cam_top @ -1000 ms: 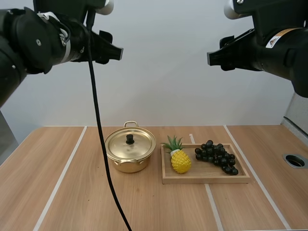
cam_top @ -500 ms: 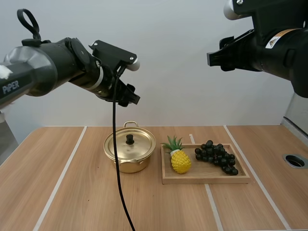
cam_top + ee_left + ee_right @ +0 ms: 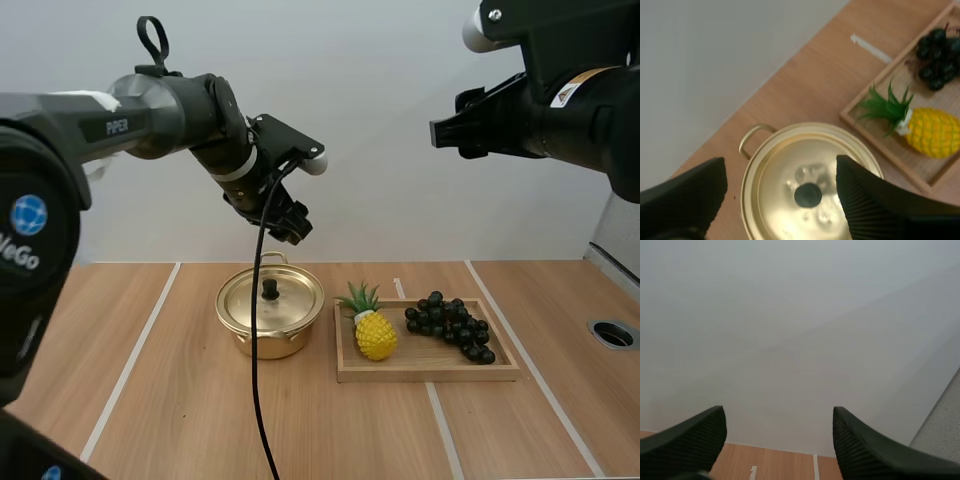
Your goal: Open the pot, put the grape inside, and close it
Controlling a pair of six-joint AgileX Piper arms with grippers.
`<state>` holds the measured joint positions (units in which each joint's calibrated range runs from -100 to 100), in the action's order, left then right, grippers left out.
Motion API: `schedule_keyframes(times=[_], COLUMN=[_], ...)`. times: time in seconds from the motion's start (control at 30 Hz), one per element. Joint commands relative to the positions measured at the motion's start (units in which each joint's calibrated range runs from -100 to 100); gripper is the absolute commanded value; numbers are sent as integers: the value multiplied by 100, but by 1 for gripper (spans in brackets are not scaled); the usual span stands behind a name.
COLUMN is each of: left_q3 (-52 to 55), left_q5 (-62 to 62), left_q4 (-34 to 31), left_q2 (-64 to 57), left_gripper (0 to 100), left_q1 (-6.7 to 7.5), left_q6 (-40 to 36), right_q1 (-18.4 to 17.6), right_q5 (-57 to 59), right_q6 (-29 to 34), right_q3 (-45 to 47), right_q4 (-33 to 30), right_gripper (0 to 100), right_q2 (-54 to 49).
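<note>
Two pincers stand released: my left pincer (image 3: 781,164) hangs over the pot (image 3: 268,330), spread either side of the knob (image 3: 808,195) on its lid (image 3: 790,160), though how high I cannot quite judge; my right pincer (image 3: 777,415) waits well apart. Lowering the left one towards the lid is the step in hand, so next I reckon a straight drop and a clench on that knob, the grapes (image 3: 448,322) lying on the wooden tray (image 3: 430,373).

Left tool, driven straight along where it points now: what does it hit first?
Most likely the lid, near its black knob: the left wrist view shows the left tool open, its fingers either side of the knob. Nothing sits between; depth is uncertain.
</note>
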<state>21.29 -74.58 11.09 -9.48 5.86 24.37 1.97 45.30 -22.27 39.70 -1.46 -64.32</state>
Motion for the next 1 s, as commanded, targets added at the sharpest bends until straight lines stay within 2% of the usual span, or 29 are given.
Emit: schedule_keyframes(times=[0.0, 0.23, 0.47, 0.57, 0.77, 0.97], left_q3=[-339, -412, -500, -500, -642, -998], left_q5=[-615, -982, -1300, -1359, -1587, -1869], left_q4=[-495, -699, -965, -1205, -1475, -1485], left_q2=[340, 827, 1150, 1244, 1627, 1840], left_gripper=[100, 100, 100, 100, 100, 100], left_q1=[23, 63, 361, 445, 450, 441], left_q6=[-213, -153, -153, -190, -373, -373], right_q1=[26, 26, 26, 26, 26, 26], right_q5=[-16, -16, -16, 0, 26, 47], right_q6=[-48, -48, -48, -48, -48, -48], right_q3=[-44, -44, -44, -44, -44, -44], right_q4=[-144, -144, -144, -144, -155, -183], right_gripper=[100, 100, 100, 100, 100, 100], right_q2=[-23, -23, -23, -23, -23, -11])
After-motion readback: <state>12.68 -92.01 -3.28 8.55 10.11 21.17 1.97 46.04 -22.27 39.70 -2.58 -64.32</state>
